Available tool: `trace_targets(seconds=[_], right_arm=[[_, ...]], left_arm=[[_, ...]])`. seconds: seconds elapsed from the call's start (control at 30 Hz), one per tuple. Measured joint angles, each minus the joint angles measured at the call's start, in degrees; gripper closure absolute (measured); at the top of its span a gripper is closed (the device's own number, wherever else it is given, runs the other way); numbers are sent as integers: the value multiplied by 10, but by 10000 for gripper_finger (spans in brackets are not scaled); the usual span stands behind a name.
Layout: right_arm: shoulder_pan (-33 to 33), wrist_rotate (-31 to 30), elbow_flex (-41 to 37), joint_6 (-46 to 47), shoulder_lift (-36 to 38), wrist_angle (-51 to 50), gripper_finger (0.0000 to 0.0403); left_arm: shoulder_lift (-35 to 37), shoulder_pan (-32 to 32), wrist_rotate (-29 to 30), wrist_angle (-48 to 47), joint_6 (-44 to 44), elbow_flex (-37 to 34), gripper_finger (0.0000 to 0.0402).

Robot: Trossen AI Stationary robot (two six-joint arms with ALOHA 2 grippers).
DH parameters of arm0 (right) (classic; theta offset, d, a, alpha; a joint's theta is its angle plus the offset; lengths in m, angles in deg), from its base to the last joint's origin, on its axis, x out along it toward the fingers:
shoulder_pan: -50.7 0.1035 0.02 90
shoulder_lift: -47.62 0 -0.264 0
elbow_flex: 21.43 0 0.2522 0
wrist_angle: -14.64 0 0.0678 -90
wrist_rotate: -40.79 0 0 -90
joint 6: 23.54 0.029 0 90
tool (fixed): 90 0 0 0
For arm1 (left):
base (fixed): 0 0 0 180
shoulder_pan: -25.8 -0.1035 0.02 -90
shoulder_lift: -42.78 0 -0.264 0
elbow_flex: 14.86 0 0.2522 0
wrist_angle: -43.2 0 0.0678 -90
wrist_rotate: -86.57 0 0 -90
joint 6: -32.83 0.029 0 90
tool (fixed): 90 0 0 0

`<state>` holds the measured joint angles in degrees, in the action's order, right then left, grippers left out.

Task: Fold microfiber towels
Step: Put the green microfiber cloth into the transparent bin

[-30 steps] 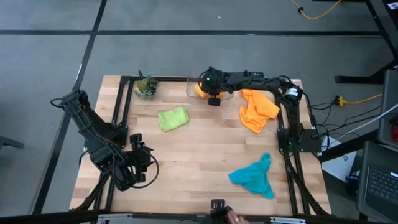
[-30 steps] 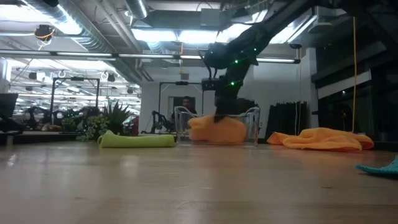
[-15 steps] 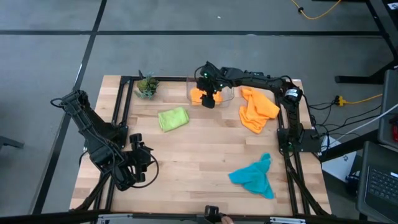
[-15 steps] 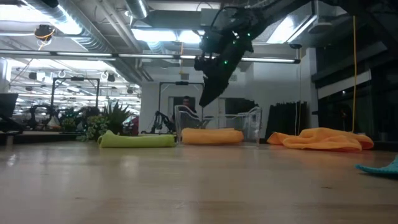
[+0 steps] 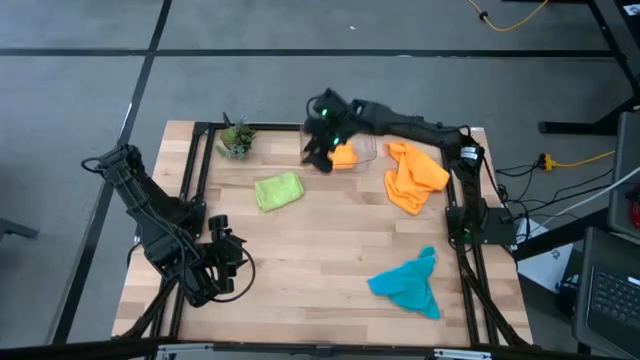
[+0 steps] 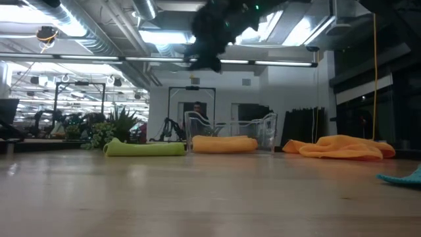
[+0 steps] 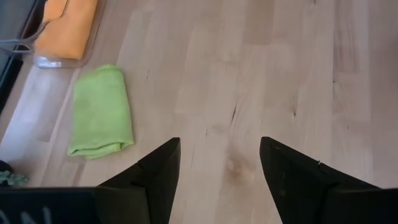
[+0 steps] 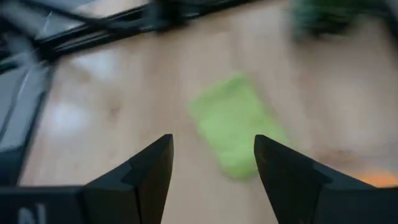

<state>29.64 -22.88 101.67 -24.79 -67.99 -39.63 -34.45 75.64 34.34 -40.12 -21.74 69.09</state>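
Wooden slatted tabletop (image 5: pixel 320 250) with four microfiber towels. Crumpled orange towel (image 5: pixel 413 176) near the right edge and crumpled teal towel (image 5: pixel 408 284) toward the near right corner remain unfolded; folded lime-green towel (image 5: pixel 278 190) lies mid-left; folded orange towel (image 5: pixel 343 155) sits in the clear plastic bin (image 6: pixel 230 131) at the far edge. Right gripper (image 5: pixel 318 150), fingers open and empty, hovers beside the bin above the green towel; left gripper (image 5: pixel 226 258), fingers open and empty, waits near the left corner

Open wood spans the table (image 5: pixel 320 250) centre, between the green towel (image 5: pixel 278 191), the loose orange towel (image 5: pixel 413 176) and the teal towel (image 5: pixel 408 284). Along the far edge, the plant (image 5: pixel 236 138) and bin (image 5: pixel 345 145) obstruct. The near-left corner is occupied by the left arm (image 5: pixel 170 235).
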Motion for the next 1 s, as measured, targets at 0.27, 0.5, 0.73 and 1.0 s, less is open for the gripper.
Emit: trace_targets(seconds=[0.27,0.5,0.73,1.0], right_arm=[[152,-170,-107,-73,0,151,176],[219,-346,-199,-77,-28,315,176],[217,-331,-78,-76,-145,255,176],[187,-357,111,-134,-274,77,176]], left_arm=[[0,17,-13,17,-9,0,188],[0,28,-13,35,-9,0,188],[0,25,-13,37,-6,0,188],[0,27,-13,38,-8,0,188]])
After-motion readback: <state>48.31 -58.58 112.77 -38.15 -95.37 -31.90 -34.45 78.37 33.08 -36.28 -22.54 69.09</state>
